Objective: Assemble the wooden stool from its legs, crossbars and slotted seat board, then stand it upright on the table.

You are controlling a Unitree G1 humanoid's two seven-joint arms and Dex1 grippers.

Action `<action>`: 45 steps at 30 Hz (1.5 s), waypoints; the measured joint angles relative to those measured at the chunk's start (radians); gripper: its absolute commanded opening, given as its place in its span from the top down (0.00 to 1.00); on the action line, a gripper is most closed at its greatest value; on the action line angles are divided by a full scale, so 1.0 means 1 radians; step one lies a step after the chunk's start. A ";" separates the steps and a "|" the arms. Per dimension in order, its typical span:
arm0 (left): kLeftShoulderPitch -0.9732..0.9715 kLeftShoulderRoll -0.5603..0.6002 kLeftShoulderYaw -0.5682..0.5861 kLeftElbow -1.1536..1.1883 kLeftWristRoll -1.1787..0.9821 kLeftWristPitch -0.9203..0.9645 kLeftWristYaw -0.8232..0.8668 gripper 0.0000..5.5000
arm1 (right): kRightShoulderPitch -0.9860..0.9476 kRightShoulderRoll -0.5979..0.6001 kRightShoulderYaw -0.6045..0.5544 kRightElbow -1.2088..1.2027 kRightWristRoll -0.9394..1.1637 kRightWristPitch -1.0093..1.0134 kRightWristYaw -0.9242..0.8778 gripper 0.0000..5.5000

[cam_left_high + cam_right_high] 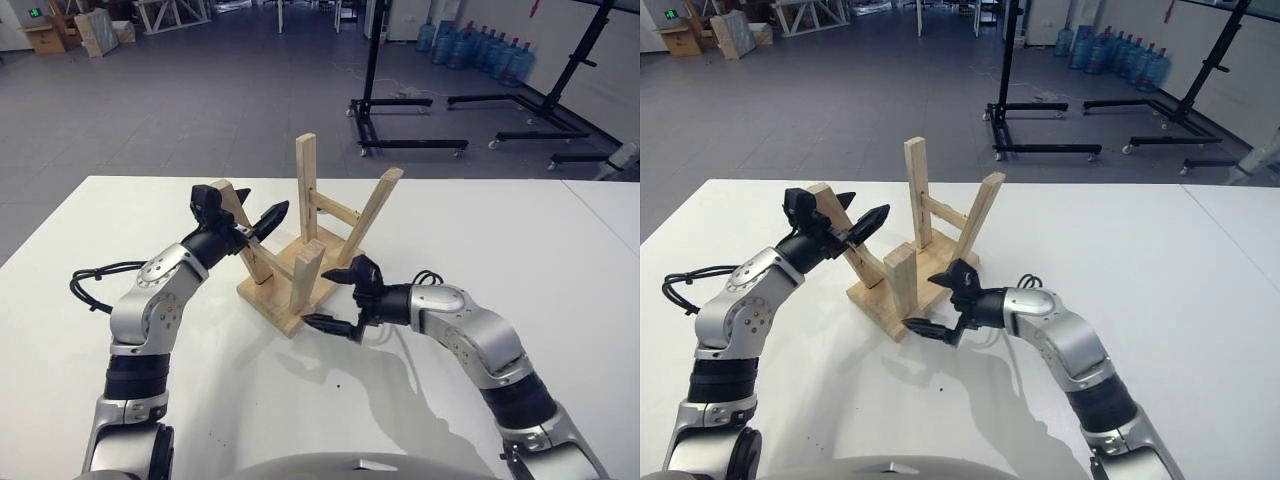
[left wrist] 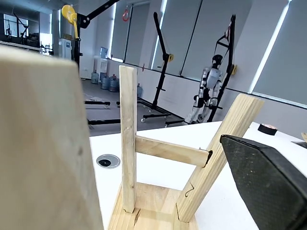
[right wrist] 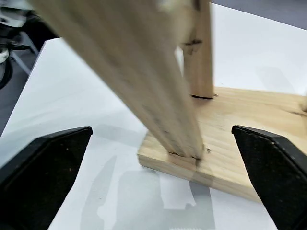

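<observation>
Head view, right end effector (image 1: 315,298): open, straddling the seat board (image 1: 268,295) corner by the front leg (image 1: 307,272).
Head view, left end effector (image 1: 267,198): open, just beside the left leg (image 1: 238,225).
Left wrist view, stool (image 2: 127,143): inverted on the bench (image 2: 163,175), crossbar (image 2: 170,151) seated between two legs.
Right wrist view, step: legs look fitted; next you need a firm grip to turn it upright.

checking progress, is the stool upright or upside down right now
Upside down. The stool rests with its seat board flat on the table, and its legs point upward.
</observation>
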 measured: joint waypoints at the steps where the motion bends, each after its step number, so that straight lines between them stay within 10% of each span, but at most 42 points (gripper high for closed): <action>1: -0.003 0.000 -0.005 0.015 0.005 -0.007 -0.010 0.02 | 0.005 -0.014 0.001 -0.012 -0.001 -0.002 0.010 0.03; 10: -0.187 0.023 0.011 0.344 0.038 -0.098 -0.188 0.02 | -0.104 -0.283 -0.332 0.342 0.017 -0.222 0.185 0.03; 19: -0.627 -0.058 0.009 1.100 0.130 -0.287 -0.461 0.02 | -0.309 -0.095 -0.362 0.580 0.131 -0.317 0.291 0.03; 28: -0.702 0.106 0.111 1.291 0.215 -0.443 -0.389 0.02 | -0.252 -0.058 -0.401 0.475 0.250 -0.271 0.346 0.03; 36: -0.707 0.372 0.305 0.834 0.018 -0.241 -0.461 0.02 | -0.110 -0.089 -0.395 0.343 0.266 -0.207 0.342 0.03; 45: 0.029 0.376 0.422 -0.085 -0.350 0.238 -0.421 0.02 | -0.066 -0.061 -0.386 0.184 0.319 -0.119 0.231 0.03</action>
